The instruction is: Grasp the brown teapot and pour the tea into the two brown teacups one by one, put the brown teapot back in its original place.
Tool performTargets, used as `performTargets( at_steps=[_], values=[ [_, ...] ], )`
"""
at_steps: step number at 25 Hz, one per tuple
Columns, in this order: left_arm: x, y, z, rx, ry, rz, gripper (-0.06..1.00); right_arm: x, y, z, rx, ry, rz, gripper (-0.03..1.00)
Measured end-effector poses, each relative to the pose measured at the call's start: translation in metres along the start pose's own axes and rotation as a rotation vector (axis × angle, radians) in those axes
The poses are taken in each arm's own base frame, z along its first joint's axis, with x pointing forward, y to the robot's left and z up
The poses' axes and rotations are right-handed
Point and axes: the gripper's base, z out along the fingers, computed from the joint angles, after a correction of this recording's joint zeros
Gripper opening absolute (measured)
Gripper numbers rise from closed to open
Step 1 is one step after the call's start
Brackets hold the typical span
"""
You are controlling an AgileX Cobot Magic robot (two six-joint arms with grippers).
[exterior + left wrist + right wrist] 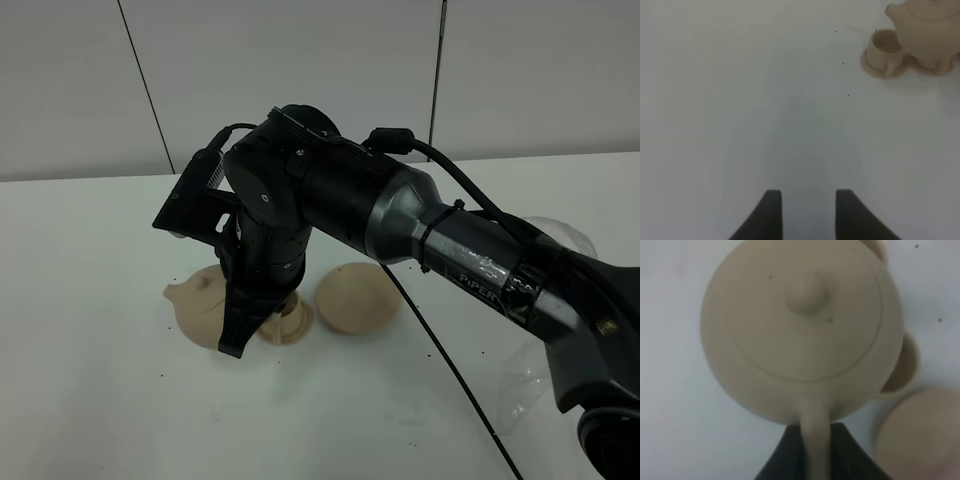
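Jaws of the left gripper stand apart, a cup and the teapot well ahead of them. Only the right wrist view shows the right gripper clamped on the teapot's handle, hidden by the arm from above.

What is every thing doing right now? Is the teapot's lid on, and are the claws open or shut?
brown teapot: lid on, held by its handle.
right claw: shut on the teapot's handle.
left claw: open, holding nothing.
teacup: upright on its small saucer.
other teacup: upright, partly hidden under the teapot.
big saucer: bare, teapot not on it.
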Motion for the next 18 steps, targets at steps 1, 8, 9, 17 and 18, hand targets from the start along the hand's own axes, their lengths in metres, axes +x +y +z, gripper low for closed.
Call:
performTargets(
  at_steps=[1, 8, 9, 17, 18],
  values=[
    [0.0000, 0.0000, 0.0000, 0.000, 0.000, 0.000, 0.33, 0.0000, -0.0006, 0.0000, 0.006, 0.000, -0.007, 0.09],
    [0.0000, 0.0000, 0.0000, 0.000, 0.000, 0.000, 0.33, 0.0017, -0.0054, -0.0002, 0.058, 0.020, -0.076, 0.09],
    [0.0000, 0.0000, 0.0000, 0.000, 0.000, 0.000, 0.33, 0.0015, -0.0057, -0.0002, 0.062, 0.019, -0.083, 0.09],
    [0.0000, 0.0000, 0.0000, 0.000, 0.000, 0.000, 0.33, -0.0029, -0.0086, -0.0004, 0.097, -0.025, -0.147, 0.09],
    [0.0000, 0.0000, 0.0000, 0.000, 0.000, 0.000, 0.33, -0.0040, -0.0092, -0.0005, 0.104, -0.036, -0.153, 0.09]
  ],
)
